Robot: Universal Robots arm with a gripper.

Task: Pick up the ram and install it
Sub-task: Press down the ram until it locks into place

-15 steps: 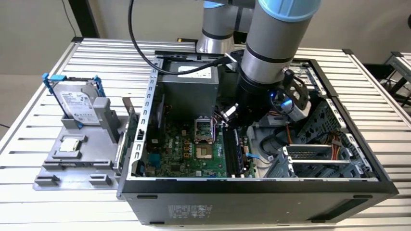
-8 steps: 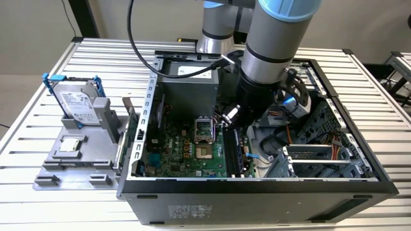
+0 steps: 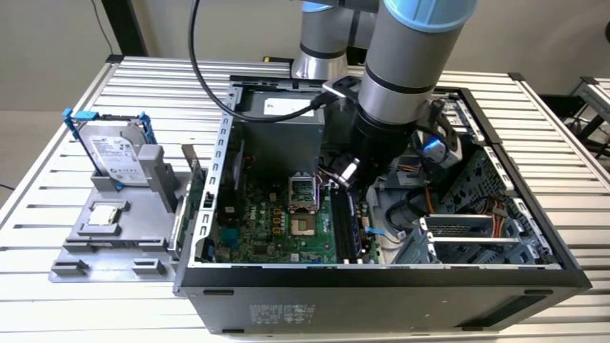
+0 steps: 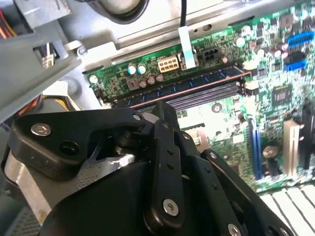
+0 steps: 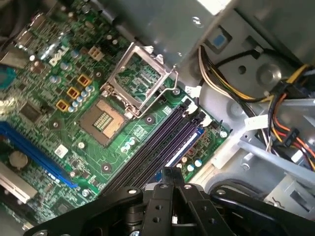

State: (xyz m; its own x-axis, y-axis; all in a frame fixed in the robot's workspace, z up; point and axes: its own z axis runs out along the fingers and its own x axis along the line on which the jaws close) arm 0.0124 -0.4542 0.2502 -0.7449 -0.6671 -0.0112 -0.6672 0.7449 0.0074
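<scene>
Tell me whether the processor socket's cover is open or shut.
Open: the socket cover stands hinged up, leaving the bare socket exposed in the first wrist view.

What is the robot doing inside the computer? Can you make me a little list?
place: open computer case on a slatted metal table
arm: reaching down into the case
gripper: just above the memory slots
ram: lying in a slot on the motherboard
processor socket: lid open, empty
hard drive: outside the case, standing in a grey holder
</scene>
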